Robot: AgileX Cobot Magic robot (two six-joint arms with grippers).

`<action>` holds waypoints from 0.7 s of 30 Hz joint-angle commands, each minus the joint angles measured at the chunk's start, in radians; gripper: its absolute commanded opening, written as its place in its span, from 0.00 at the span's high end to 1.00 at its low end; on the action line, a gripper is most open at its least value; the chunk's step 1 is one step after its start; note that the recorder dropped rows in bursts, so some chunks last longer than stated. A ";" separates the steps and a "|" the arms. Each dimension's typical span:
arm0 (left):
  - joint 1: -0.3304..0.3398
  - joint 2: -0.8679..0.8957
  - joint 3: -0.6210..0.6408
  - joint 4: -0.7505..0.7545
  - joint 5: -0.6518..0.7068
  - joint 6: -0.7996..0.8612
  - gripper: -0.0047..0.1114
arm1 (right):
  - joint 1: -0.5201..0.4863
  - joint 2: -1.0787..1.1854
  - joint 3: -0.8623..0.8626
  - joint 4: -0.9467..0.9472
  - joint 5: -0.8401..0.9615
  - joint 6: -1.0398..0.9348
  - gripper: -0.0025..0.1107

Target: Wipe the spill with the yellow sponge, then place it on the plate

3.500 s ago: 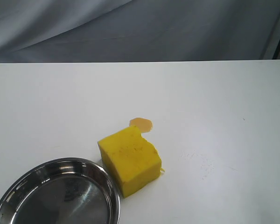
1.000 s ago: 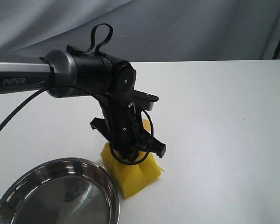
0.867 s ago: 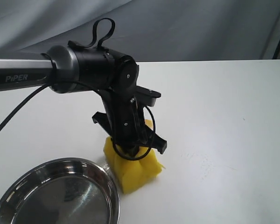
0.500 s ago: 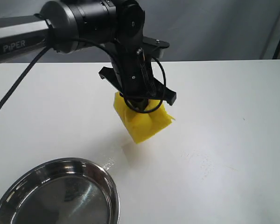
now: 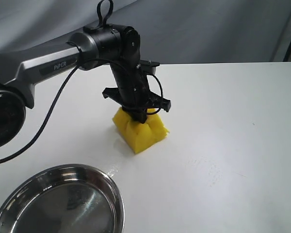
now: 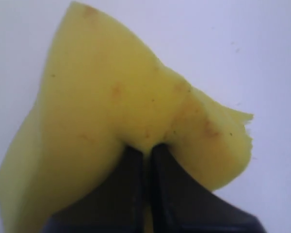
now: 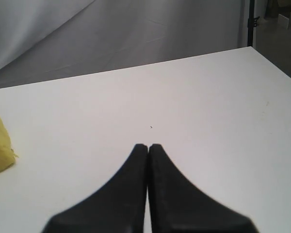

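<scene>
Sponge [image 5: 138,132] is down on the table [image 5: 233,121], on the spot where the spill sat 3.5 s ago. The spill doesn't show now, likely under the foam. 0.5 s ago the sponge hung in the air, so this reads as the press onto the puddle and the start of the wipe. Left fingers [image 6: 131,194] pinch its top, foam creased around them, amber stains beside the crease. Plate [image 5: 117,194] is near, nothing in it yet. Right fingers [image 7: 131,189] are pressed together on nothing, well off to the side.
</scene>
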 commanded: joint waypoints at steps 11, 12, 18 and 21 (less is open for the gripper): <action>-0.147 0.070 -0.010 -0.150 0.054 0.097 0.96 | -0.007 -0.004 0.004 -0.006 -0.001 -0.002 0.98; -0.158 0.070 -0.010 -0.150 0.054 0.097 0.96 | -0.007 -0.004 0.004 -0.006 -0.001 -0.002 0.98; -0.180 0.070 -0.010 -0.149 0.054 0.091 0.96 | -0.007 -0.004 0.004 -0.006 -0.001 -0.002 0.98; -0.152 0.070 -0.010 -0.109 0.054 0.084 0.96 | -0.007 -0.004 0.004 -0.006 -0.001 -0.002 0.98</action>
